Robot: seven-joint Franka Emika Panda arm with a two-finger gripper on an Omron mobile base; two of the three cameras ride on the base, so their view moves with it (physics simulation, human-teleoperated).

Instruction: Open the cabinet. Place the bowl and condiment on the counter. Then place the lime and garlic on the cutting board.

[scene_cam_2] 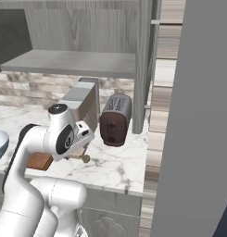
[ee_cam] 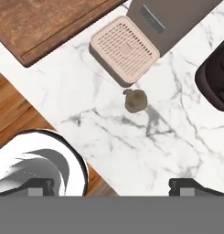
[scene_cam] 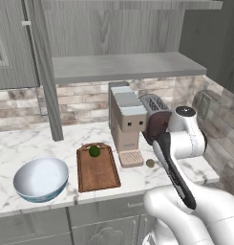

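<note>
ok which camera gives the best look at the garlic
The hand view: the garlic lies in plain sight on the marble counter, just off the coffee machine's drip tray. The left base view shows it small, beside the arm. The right base view shows a brownish bit of it past the hand.

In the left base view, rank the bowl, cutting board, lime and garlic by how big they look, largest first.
1. bowl and cutting board: they look alike in spread, so no ranking between them; the bowl also sits nearer the camera.
2. lime, lying on the board.
3. garlic, slightly smaller, on the counter.
</note>
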